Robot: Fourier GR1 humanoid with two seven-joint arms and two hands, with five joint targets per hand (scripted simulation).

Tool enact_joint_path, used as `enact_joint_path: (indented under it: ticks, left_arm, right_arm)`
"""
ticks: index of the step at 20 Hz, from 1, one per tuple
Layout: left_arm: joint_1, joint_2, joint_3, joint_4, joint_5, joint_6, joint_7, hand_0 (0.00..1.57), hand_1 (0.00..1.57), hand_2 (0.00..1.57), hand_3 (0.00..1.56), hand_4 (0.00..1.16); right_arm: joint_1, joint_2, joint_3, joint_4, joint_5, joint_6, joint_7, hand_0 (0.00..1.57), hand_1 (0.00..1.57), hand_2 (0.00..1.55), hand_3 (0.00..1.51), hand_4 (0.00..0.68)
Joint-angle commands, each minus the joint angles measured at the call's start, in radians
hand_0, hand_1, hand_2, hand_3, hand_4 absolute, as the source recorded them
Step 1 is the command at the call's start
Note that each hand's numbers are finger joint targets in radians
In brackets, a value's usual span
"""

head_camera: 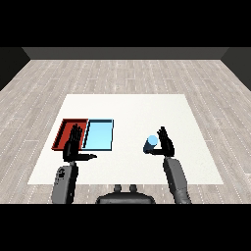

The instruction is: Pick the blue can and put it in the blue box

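The blue can stands on the white table right of centre, its light top facing me. My right hand is just to its right with fingers straight and raised, thumb reaching toward the can's base, not curled round it. The light blue tray lies left of centre with nothing in it. My left hand hovers over the front of the red tray, fingers straight up and thumb pointing right.
The red tray and the light blue tray touch side by side. The white table stretches wide behind and between the trays and the can. Grey plank floor surrounds it.
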Motion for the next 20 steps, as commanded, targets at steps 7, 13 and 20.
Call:
enact_joint_path:
  ticks: [7, 13, 20]
  left_arm:
    - [-0.006, -0.002, 0.008, 0.067, -0.021, -0.007, -0.073, 0.00, 0.00, 0.00, 0.00, 0.00]
    - [0.004, -0.016, -0.001, 0.029, -0.006, 0.008, -0.026, 0.00, 0.00, 0.00, 0.00, 0.00]
    - [-0.038, 0.008, 0.023, 0.032, 0.018, -0.005, 0.007, 0.00, 0.00, 0.00, 0.00, 0.00]
  right_arm:
    - [-0.082, 0.025, -0.005, 0.130, -0.036, -0.021, 0.015, 0.00, 0.00, 0.00, 0.00, 0.000]
    - [-0.187, 0.022, -0.016, 0.296, -0.057, -0.036, -0.064, 0.00, 0.00, 0.00, 0.00, 0.000]
    - [-0.150, 0.034, 0.010, 0.210, -0.035, -0.220, -0.060, 1.27, 1.27, 1.39, 1.37, 0.437]
